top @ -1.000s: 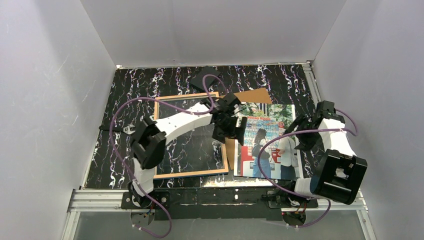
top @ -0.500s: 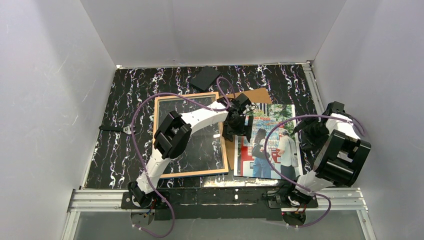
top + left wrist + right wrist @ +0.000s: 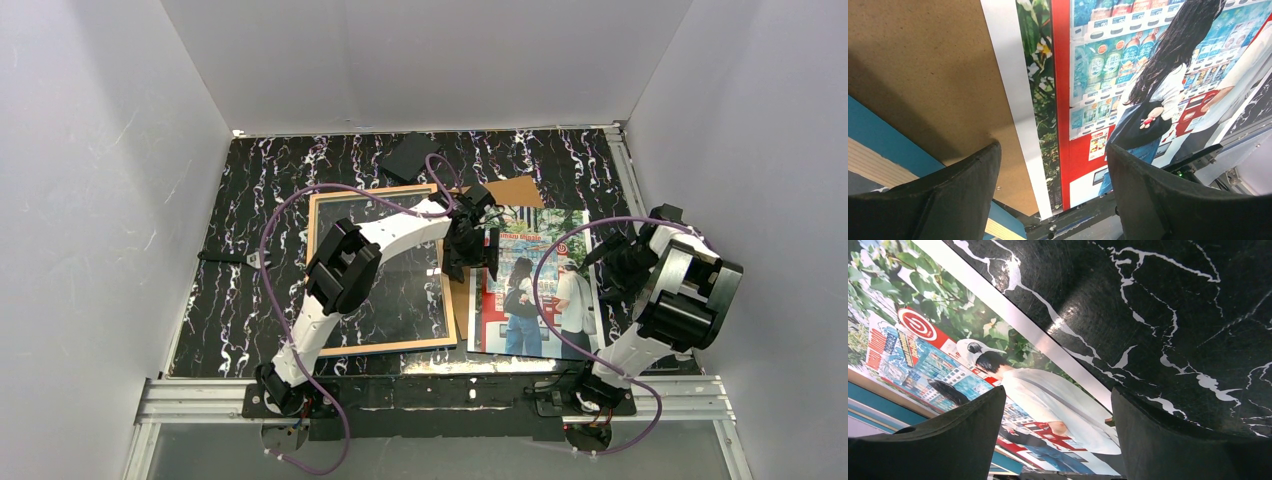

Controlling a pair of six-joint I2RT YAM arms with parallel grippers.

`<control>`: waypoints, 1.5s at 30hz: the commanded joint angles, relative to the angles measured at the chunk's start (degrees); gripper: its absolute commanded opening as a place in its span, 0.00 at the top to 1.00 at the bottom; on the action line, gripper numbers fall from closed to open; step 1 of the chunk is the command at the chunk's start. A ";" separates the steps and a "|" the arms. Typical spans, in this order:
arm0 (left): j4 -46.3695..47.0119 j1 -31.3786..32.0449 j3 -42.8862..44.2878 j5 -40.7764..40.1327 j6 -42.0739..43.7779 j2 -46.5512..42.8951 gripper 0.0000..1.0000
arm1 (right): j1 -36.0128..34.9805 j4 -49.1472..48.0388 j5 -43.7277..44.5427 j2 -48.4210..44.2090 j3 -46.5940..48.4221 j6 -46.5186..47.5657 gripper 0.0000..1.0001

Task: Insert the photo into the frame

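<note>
Since a second ago the left arm (image 3: 400, 232) has tucked its elbow inward and the right arm (image 3: 672, 268) has leaned forward. The left jaws hang apart over the left edge of the photo (image 3: 535, 290), and the right jaws hang apart over its right edge. It lies face up on the tabletop (image 3: 250, 200), just right of the frame (image 3: 395, 310).

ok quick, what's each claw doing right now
left claw: open, empty, over left edge of the photo
right claw: open, empty, over its right edge
</note>
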State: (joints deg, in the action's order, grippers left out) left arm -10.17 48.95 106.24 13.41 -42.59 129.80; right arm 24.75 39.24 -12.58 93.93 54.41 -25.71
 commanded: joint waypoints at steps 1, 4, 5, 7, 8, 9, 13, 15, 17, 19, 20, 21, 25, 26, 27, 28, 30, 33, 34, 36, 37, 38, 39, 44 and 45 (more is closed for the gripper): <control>-6.32 -0.76 -0.34 0.01 0.54 1.99 0.24 | 0.08 -1.65 -0.76 2.64 1.24 2.37 0.15; -6.96 -1.31 -1.78 -1.27 1.42 -0.09 0.23 | 0.04 -1.18 1.96 0.03 1.13 1.84 0.15; -6.88 -1.49 -2.65 -1.87 1.79 -0.96 0.23 | 0.09 -0.93 3.10 -0.89 1.36 1.56 0.15; -7.19 -1.89 -3.65 -2.72 2.60 -2.26 0.22 | 0.12 -0.38 5.86 -2.57 1.74 1.21 0.14; -7.45 -2.03 -3.73 -2.89 2.88 -2.61 0.22 | 0.12 -0.05 7.60 -3.38 1.90 0.83 0.14; -7.73 -2.24 -3.72 -2.98 3.17 -2.67 0.22 | 0.08 -0.01 9.03 -4.06 1.79 0.54 0.14; -7.89 -2.28 -3.81 -2.21 3.69 -2.30 0.22 | 0.03 -0.63 10.34 -4.80 0.86 0.06 0.14; -6.89 -2.25 -4.32 -1.24 3.37 -1.85 0.22 | -0.12 -0.94 7.03 -3.09 0.91 0.51 0.15; -5.88 -2.20 -4.28 0.16 3.01 -1.22 0.22 | -0.50 -1.28 2.45 -0.93 1.04 1.48 0.15; -5.49 -2.23 -3.98 1.08 2.71 -0.68 0.23 | -0.96 -1.44 -1.37 1.16 1.14 2.23 0.15; -5.49 -2.23 -3.83 1.35 2.61 -0.53 0.23 | -1.02 -1.64 -2.74 2.07 0.96 2.41 0.15; -5.33 -2.26 -3.83 1.67 2.65 -0.56 0.23 | -1.02 -1.56 -3.57 2.86 0.97 2.53 0.15; -4.41 -2.26 -3.86 2.65 2.54 -0.73 0.23 | -1.20 -1.72 -4.50 2.94 1.45 2.77 0.15; -4.41 -2.28 -3.74 2.86 2.47 -0.65 0.23 | -1.20 -1.59 -5.86 3.36 1.67 2.95 0.16; -4.27 -2.23 -3.59 3.14 2.45 -0.60 0.23 | -1.24 -1.52 -7.17 3.68 1.91 3.08 0.16; -4.12 -2.24 -3.46 3.52 2.36 -0.41 0.24 | -1.32 -1.69 -8.84 3.85 1.93 3.38 0.17; -3.95 -2.27 -3.14 4.15 2.34 -0.25 0.24 | -1.29 -1.84 -12.66 3.68 1.66 3.84 0.18; -3.58 -2.27 -2.96 5.16 2.43 0.20 0.25 | -1.29 -1.92 -18.38 2.34 1.07 4.14 0.19; -3.36 -2.24 -2.92 5.66 2.40 0.26 0.25 | -1.36 -2.09 -20.16 1.62 0.64 4.19 0.19; -3.35 -2.26 -2.79 6.30 2.45 0.62 0.25 | -1.42 -2.86 -23.58 -0.41 -0.63 3.39 0.21; -3.40 -2.23 -2.77 6.45 2.51 0.75 0.25 | -1.39 -3.60 -25.20 -1.47 -1.56 2.90 0.21; -3.55 -2.25 -2.76 6.53 2.63 0.81 0.25 | -1.44 -4.40 -26.93 -2.26 -2.45 2.53 0.21; -3.62 -2.22 -2.88 6.65 2.71 0.75 0.25 | -1.60 -4.93 -28.72 -2.91 -3.07 2.35 0.22; -3.87 -2.22 -3.55 6.65 3.39 0.17 0.25 | -2.70 -5.12 -32.94 -4.70 -4.78 2.48 0.26; -4.03 -2.27 -3.65 6.63 3.60 0.07 0.25 | -3.00 -5.13 -32.98 -5.10 -5.02 2.56 0.27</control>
State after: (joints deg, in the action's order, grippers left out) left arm -9.72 46.50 104.40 18.92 -40.40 129.05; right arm 23.05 34.44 -38.24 91.29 50.72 -22.68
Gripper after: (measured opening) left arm 0.750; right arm 0.745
